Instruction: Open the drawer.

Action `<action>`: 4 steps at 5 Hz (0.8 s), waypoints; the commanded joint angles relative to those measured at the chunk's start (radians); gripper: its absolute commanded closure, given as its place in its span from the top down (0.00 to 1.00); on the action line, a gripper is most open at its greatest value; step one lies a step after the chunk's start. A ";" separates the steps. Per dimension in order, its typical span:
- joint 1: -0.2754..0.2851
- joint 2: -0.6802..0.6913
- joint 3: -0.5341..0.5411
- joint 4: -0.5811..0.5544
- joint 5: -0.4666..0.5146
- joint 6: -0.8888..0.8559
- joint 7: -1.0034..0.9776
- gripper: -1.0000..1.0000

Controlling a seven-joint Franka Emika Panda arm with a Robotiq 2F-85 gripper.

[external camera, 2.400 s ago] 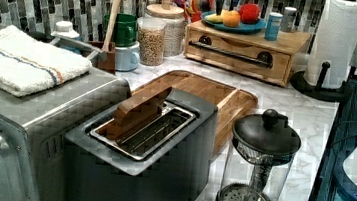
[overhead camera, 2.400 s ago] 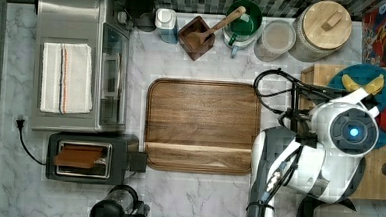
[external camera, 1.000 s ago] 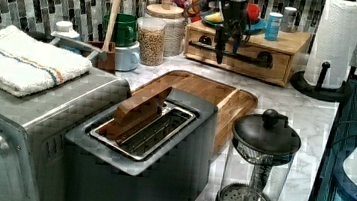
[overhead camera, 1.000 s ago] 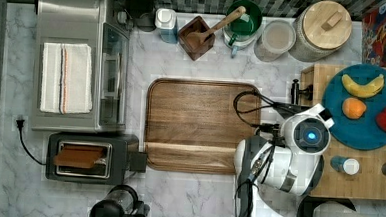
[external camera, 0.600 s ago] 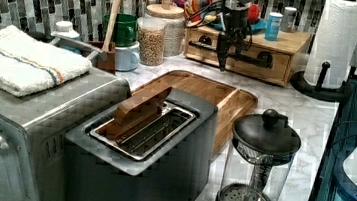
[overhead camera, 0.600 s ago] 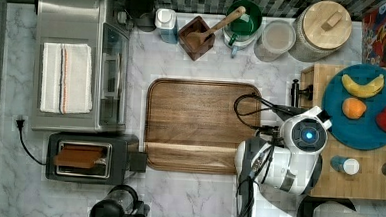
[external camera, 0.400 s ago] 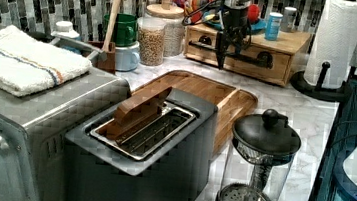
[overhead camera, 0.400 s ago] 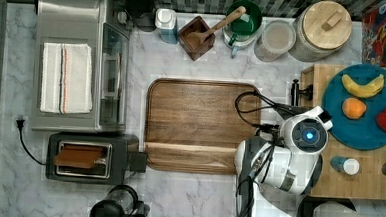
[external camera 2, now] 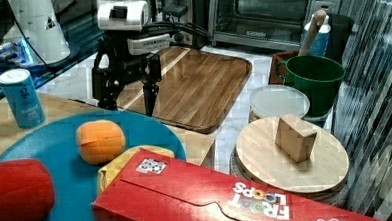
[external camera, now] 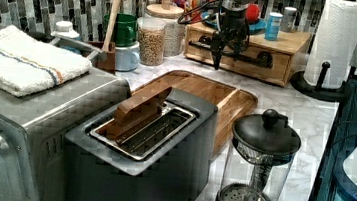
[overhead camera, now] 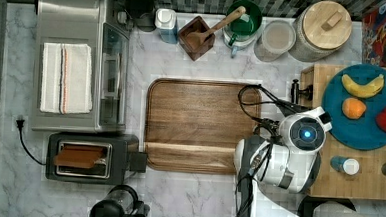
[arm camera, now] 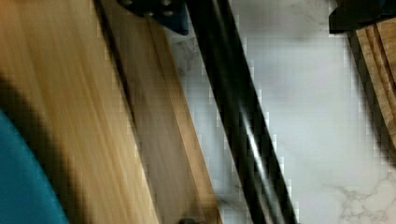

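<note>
The drawer point(external camera: 275, 66) is the front of a light-wood box point(overhead camera: 327, 183), and it sits flush with the box. Its long black bar handle point(external camera: 253, 59) runs across the front, and one end of the handle point(overhead camera: 295, 91) shows in the top view. My gripper point(external camera: 226, 55) points down at the handle and is open, one finger on each side of the bar. In the wrist view the handle point(arm camera: 233, 107) runs diagonally between the two fingertips point(arm camera: 161, 11). The right view shows the gripper point(external camera 2: 129, 107) with its fingers spread, in front of the box.
A blue plate point(overhead camera: 359, 137) of fruit, a small blue can point(overhead camera: 342, 165) and a cereal box point(external camera 2: 228, 199) sit on or by the box. The dark wooden tray point(overhead camera: 200, 124) lies just in front. A paper towel roll point(external camera: 336, 41), jars point(external camera: 151, 40), a toaster point(external camera: 153, 128) and a French press point(external camera: 254, 174) stand around.
The arm has come down from high above the box's front edge to the handle. Over the last second the gripper has come down a little around the bar.
</note>
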 commanded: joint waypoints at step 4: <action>0.302 -0.004 0.182 -0.039 -0.085 0.106 0.366 1.00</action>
